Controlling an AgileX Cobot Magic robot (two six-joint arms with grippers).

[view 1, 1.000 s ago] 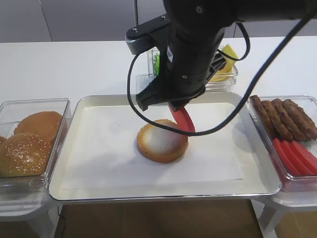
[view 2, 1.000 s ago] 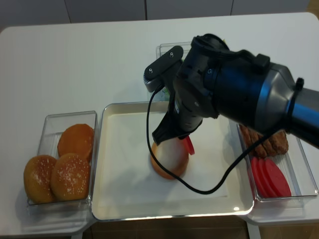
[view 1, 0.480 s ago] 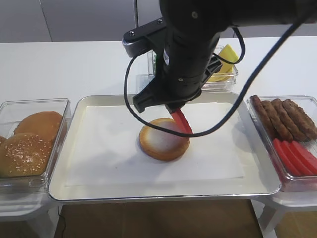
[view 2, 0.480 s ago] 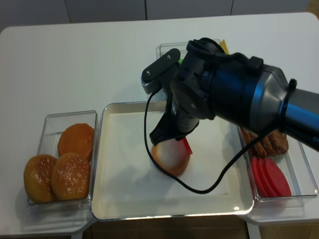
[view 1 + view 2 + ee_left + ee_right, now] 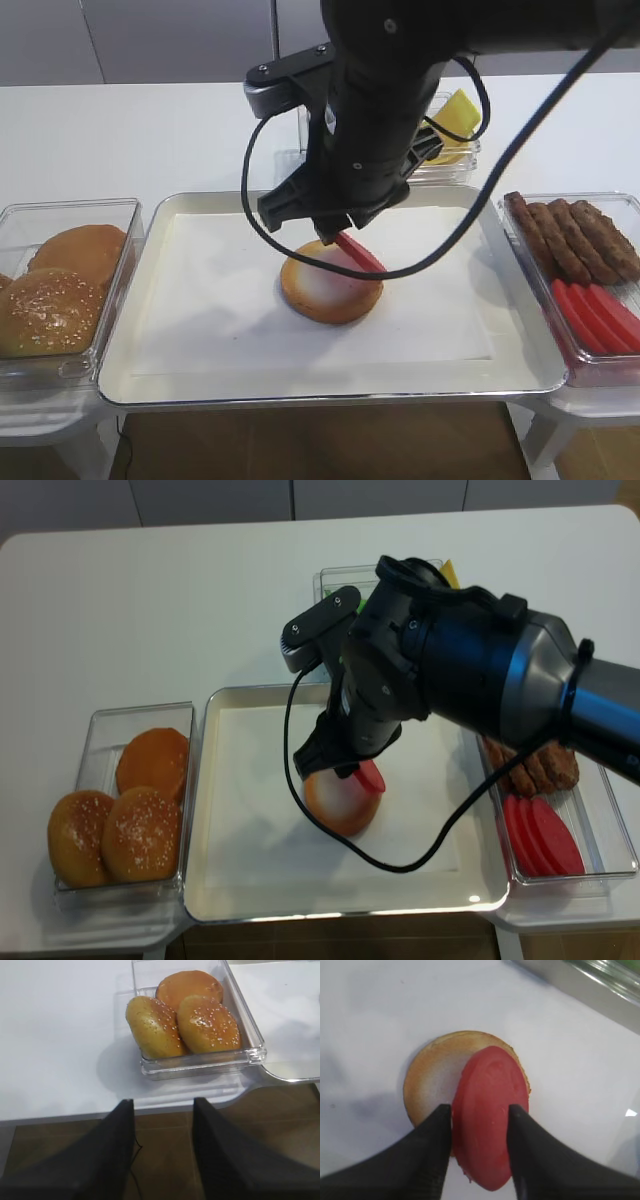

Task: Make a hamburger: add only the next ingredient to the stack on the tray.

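The red tomato slice (image 5: 490, 1110) lies tilted on the right part of the bun bottom half (image 5: 430, 1085), its broad face towards the right wrist camera. My right gripper (image 5: 479, 1108) is open, one black finger on each side of the slice, directly above the bun. From the high views the slice (image 5: 357, 253) slopes down onto the bun (image 5: 325, 285) in the middle of the silver tray (image 5: 200, 380). My left gripper (image 5: 162, 1105) is open and empty, off the table's front edge over the floor.
A clear bin of sesame bun tops (image 5: 60, 280) stands left of the tray. A bin with brown patties (image 5: 575, 235) and more tomato slices (image 5: 600, 315) stands at the right. Cheese (image 5: 455, 115) and greens (image 5: 316, 125) sit in bins behind the tray.
The right gripper came down over the bun and its jaws spread apart. The slice, held on edge before, has tipped over onto the bun.
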